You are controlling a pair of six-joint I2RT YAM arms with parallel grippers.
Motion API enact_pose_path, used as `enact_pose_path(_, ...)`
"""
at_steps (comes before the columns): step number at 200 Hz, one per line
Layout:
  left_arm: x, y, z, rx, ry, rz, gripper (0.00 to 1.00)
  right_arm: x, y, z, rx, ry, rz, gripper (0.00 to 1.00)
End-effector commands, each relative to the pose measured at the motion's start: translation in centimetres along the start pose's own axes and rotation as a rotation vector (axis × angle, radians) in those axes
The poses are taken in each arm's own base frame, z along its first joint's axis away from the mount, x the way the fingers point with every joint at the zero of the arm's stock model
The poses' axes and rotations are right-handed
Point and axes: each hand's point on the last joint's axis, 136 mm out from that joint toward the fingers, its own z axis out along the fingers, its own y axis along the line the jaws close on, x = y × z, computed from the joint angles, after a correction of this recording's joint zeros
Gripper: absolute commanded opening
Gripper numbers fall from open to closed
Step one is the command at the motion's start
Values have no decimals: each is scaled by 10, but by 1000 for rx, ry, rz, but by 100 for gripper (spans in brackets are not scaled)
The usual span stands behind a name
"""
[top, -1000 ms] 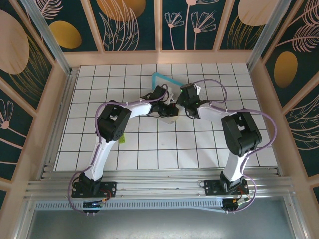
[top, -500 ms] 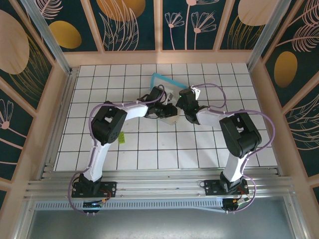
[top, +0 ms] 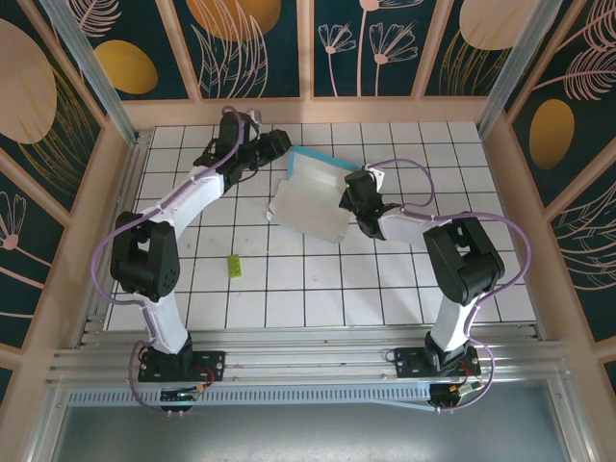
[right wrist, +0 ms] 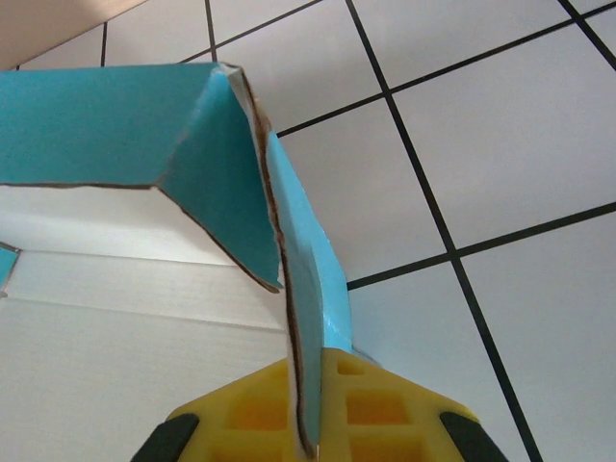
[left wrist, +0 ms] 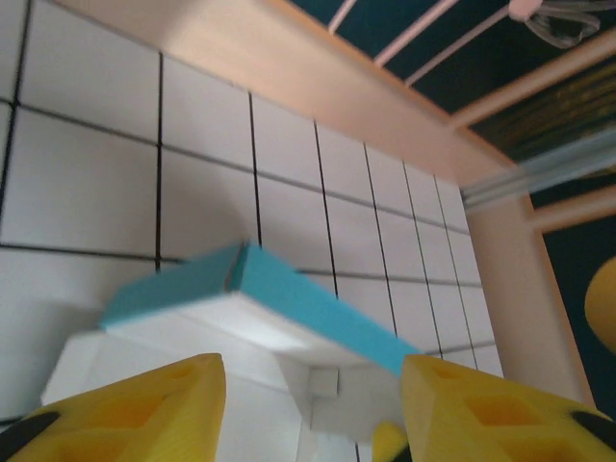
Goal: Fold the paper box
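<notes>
Currently right pincer (top: 352, 192) clamps right flap of paper box (top: 306, 200); left pincer (top: 276, 144), jaws apart, hovers just off its far-left corner.

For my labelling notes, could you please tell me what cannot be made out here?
Top external: right edge of the paper box, hidden under the right tool.
Right wrist: how much flap that tool holds, cut off by the bottom edge.
Left wrist: box creases, blurred; its near part hidden behind fingers of the left tool.
Top external: the yellow-green scrap, too small to identify.
</notes>
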Motion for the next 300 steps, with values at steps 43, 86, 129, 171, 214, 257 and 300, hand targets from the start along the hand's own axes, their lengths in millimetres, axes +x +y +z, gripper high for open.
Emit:
enact_pose_path(43,18,27,48,-83,118,-4,60,39,-7,2,58,119,-131,7)
enact_pose_path(86,32,41,64,-90,162,-22,60,41,-3,3,52,132,-156,7)
enact_pose_path(129,50,54,70,-92,209,-66,44,41,0,5,58,143,-171,7)
enact_pose_path(171,63,50,69,-39,248,-112,40,39,14,7,26,160,-133,11)
enact_pose_path(214,73,53,68,-29,273,-119,39,29,43,11,-69,160,-18,21)
enact_pose_path(257,74,53,65,-27,272,-121,39,29,42,21,-50,154,-19,29)
enact_pose_path(300,76,56,65,-37,272,-115,40,24,41,-2,-126,143,-69,44)
